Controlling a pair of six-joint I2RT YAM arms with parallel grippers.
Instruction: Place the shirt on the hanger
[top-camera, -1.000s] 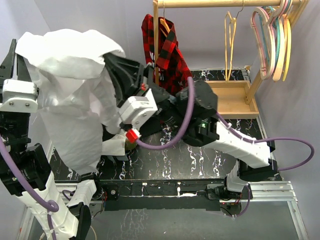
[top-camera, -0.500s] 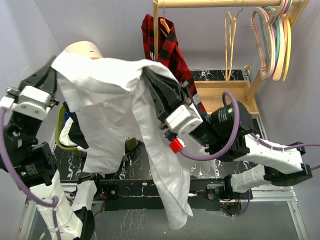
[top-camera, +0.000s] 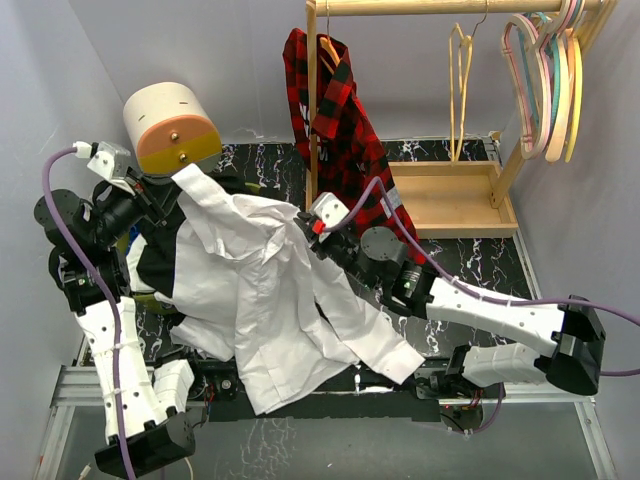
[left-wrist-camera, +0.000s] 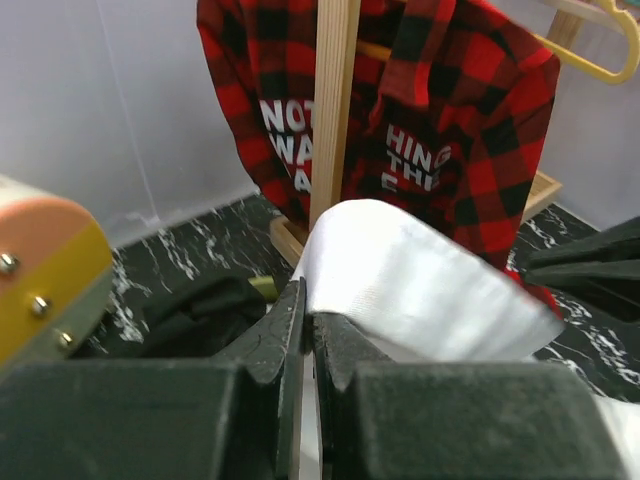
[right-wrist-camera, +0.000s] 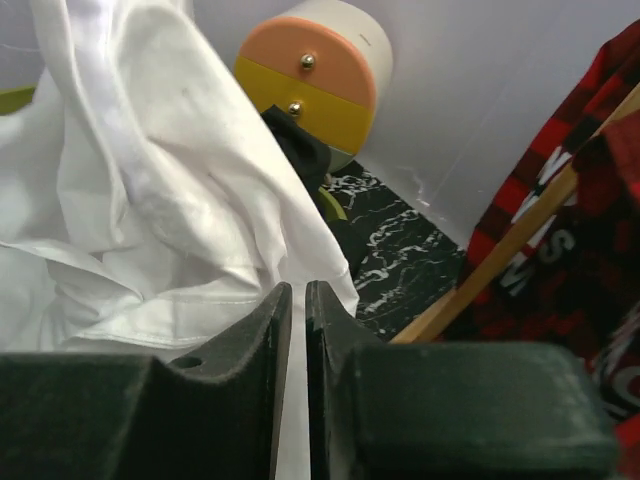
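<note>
- Left gripper (left-wrist-camera: 305, 305): the jaws are pressed together on a fold of the shirt (top-camera: 260, 300). In the left wrist view the white cloth rises straight out of the closed fingertips. Treat this as your anchor hold.
- Shirt: it hangs between the two arms, over the left and middle of the table (top-camera: 480, 270). Its upper edge runs from the left gripper across to the right gripper (right-wrist-camera: 297, 295). The body and one sleeve drape down over the table's near edge. No part of it touches the hanger (top-camera: 460, 95).
- Right gripper: the jaws stand almost together, with only a thin slit between them. White cloth shows in the lower part of that slit. You cannot tell from these views whether the cloth is pinched or merely lying there. Confirm this before you move the arm.
- Hanger: it hangs by its hook from the wooden rod (top-camera: 450, 8), well to the right of the shirt and beyond the plaid shirt (top-camera: 335, 110).
- Step in hand, as judged: spreading and arranging the shirt. Dressing the hanger has not begun.
- Next move, as judged: locate the collar or a shoulder. Take a firm hold there. Then bring the neck opening and the hanger together.
</note>
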